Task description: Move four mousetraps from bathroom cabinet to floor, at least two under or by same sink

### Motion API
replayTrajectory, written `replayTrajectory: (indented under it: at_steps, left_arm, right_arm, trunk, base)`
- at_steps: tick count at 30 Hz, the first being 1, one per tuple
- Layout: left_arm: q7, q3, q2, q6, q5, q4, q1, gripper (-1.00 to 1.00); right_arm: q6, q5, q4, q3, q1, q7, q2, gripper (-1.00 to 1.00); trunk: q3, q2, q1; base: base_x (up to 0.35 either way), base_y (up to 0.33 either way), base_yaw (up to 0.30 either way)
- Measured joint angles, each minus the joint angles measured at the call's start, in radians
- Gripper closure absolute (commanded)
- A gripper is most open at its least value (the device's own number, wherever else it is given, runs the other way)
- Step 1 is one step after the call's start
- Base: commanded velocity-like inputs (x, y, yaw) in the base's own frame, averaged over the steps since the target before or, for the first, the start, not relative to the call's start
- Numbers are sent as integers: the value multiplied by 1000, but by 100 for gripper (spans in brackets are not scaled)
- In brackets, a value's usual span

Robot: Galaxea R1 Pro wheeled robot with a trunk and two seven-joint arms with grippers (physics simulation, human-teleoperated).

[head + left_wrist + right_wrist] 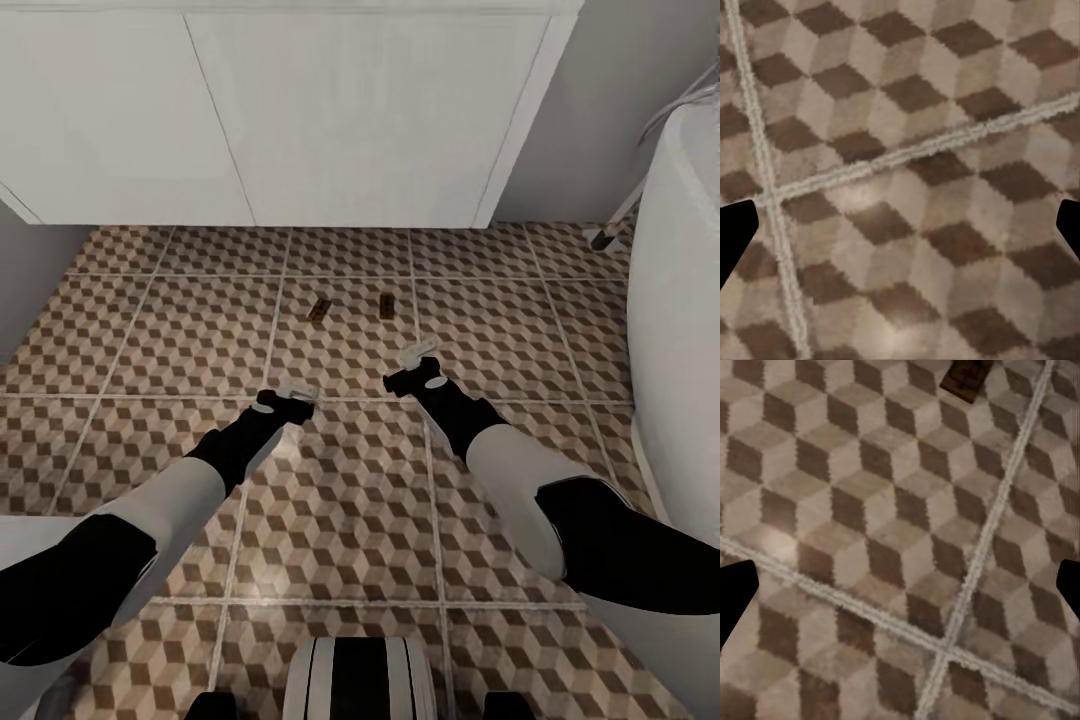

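Two small brown mousetraps, one and another, lie side by side on the cube-patterned floor, just in front of the white vanity; their details are too small to make out. Both lie beyond the left gripper and right gripper, whose fingers are spread and empty.
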Motion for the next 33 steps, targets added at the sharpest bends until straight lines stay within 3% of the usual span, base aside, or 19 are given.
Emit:
replayTrajectory:
  at_steps: [13,21,33]
  left_arm:
    - [-2,0,23,-2,0,0,46,-100]
    - [-3,0,27,-9,0,1,90,-100]
    - [-3,0,42,-74,2,34,134,-100]
  right_arm:
    - [-29,0,24,0,2,2,0,-100]
    - [-85,4,102,-1,5,3,0,-100]
    - [-142,4,169,-1,8,3,-35,-100]
  trunk:
    - [50,3,-6]
    - [81,5,-9]
    - [128,8,-15]
  base:
    - [0,0,0]
    - [0,0,0]
    - [0,0,0]
